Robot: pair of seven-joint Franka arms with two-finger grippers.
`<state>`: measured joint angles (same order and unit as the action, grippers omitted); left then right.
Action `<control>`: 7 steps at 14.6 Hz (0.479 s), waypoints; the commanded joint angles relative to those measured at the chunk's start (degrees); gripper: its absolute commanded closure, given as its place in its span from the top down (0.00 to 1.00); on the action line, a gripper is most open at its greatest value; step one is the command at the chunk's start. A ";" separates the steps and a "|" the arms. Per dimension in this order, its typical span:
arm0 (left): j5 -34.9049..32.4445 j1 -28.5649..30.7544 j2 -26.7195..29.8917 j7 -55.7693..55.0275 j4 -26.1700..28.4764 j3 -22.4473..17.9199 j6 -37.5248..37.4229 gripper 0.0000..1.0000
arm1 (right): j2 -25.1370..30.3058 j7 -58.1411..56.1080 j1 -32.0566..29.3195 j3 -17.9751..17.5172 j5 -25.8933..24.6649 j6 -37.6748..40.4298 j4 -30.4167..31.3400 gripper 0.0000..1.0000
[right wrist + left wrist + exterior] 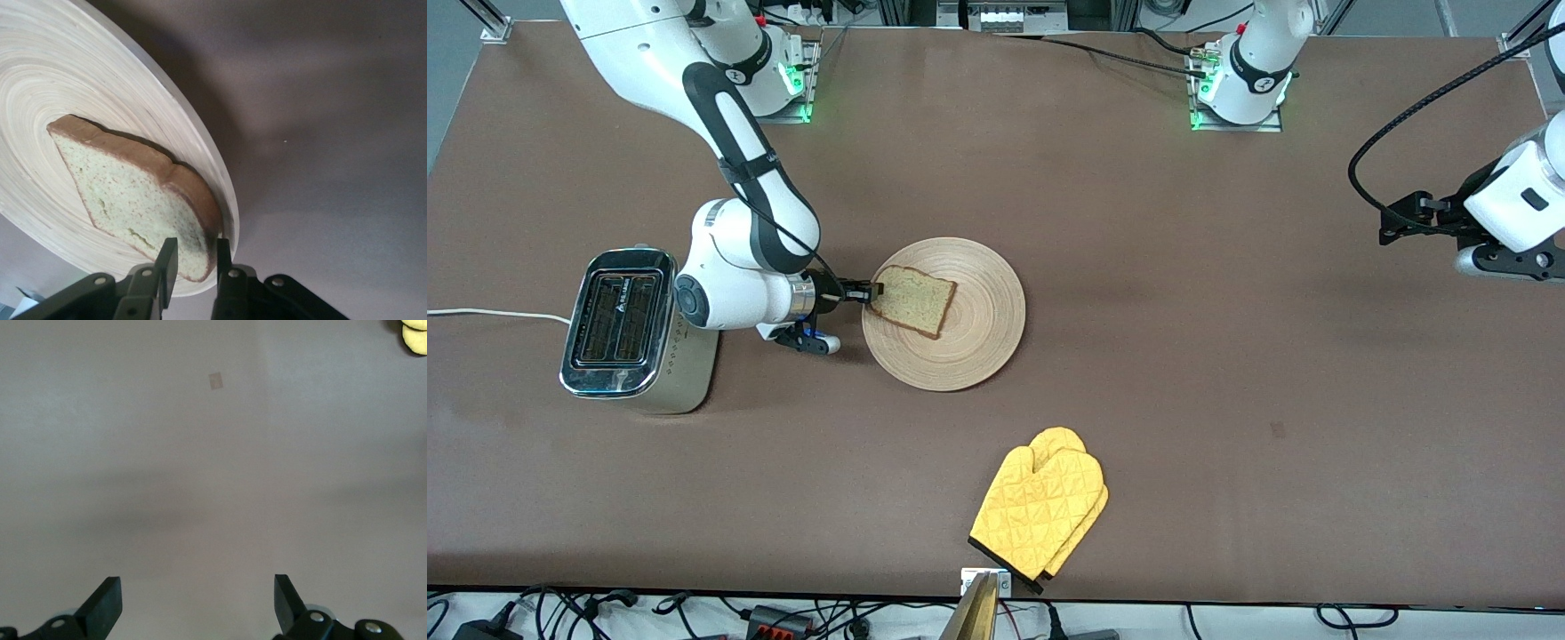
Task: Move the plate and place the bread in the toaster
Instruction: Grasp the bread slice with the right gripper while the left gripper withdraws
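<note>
We see right gripper (pixel 193 257) jaws part open around bread (pixel 911 300) edge on plate (pixel 978 347); left gripper (pixel 198 603) waits, jaws open.

The left pincer (pixel 197 603), fingers (pixel 107 603) spread wide, hangs over the bare brown table (pixel 200 467).

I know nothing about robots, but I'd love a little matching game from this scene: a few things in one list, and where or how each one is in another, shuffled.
Things:
1. bread
2. toaster
3. yellow oven mitt
4. left hand

Places or states:
A. open, over bare table
B. on the plate, one edge between the right hand's open fingers
C. nearest the front camera, flat on the table
D. at the right arm's end of the table, slots empty

Pairs: 1-B, 2-D, 3-C, 4-A
</note>
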<state>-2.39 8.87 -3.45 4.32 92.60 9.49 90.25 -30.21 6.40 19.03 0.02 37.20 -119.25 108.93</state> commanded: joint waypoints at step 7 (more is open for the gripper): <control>0.98 0.89 0.02 -0.89 -0.66 0.71 3.18 1.00 | -1.25 0.28 1.54 -0.02 -3.70 -0.72 -2.23 0.30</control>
<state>-2.35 8.90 -3.46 4.10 92.68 9.50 93.23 -30.56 6.40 20.02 0.00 35.66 -119.75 107.96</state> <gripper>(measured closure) 0.000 0.696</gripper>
